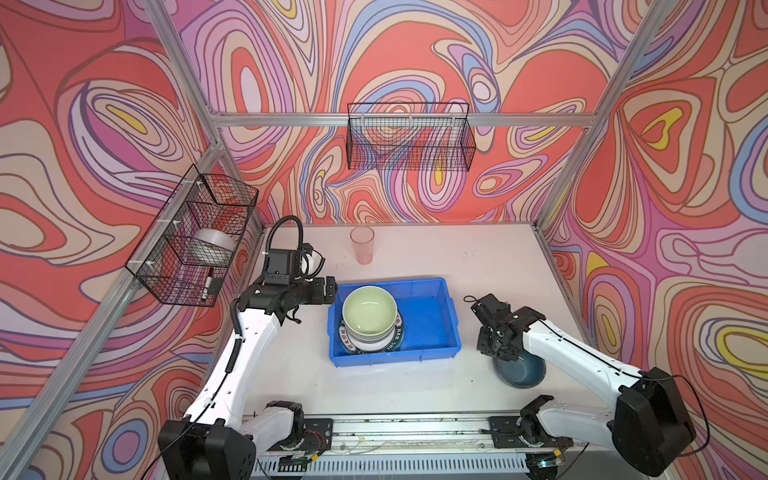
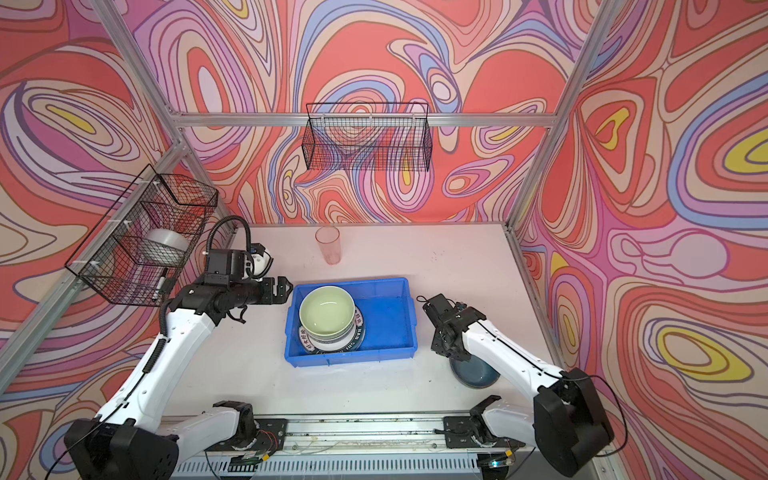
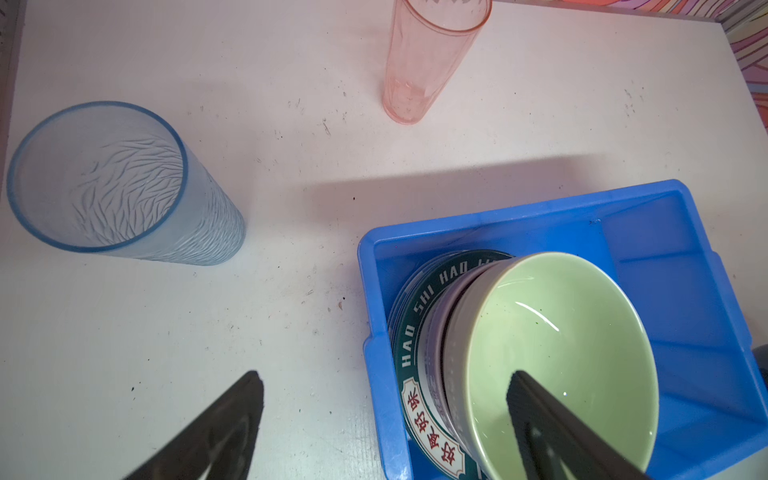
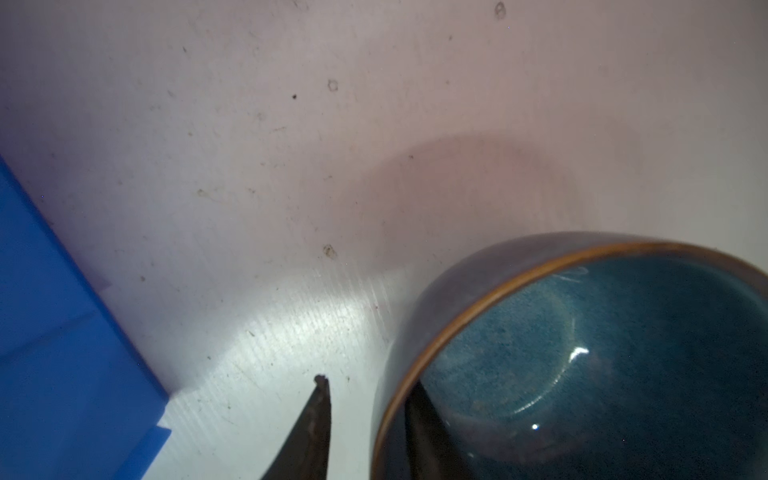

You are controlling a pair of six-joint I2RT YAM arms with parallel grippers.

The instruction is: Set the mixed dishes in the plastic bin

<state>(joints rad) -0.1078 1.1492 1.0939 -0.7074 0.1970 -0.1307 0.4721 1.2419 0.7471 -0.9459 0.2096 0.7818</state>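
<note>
White tabletop (image 1: pixel 478 257), bin (image 1: pixel 395 357), swirled walls (image 1: pixel 415 50)

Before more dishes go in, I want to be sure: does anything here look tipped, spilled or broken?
Nothing stands out. The pale green ceramic bowl sits upright in the bright blue plastic bin; the clear pink plastic tumbler and clear blue textured tumbler stand upright, nothing spilled.

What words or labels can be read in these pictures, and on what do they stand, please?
"HAO SHI HAO": white letters on the dark rim of the plate in the blue bin; the rest is hidden.
Red Chinese characters on the same rim: too blurred to quote.
Nothing else is readable.
</note>
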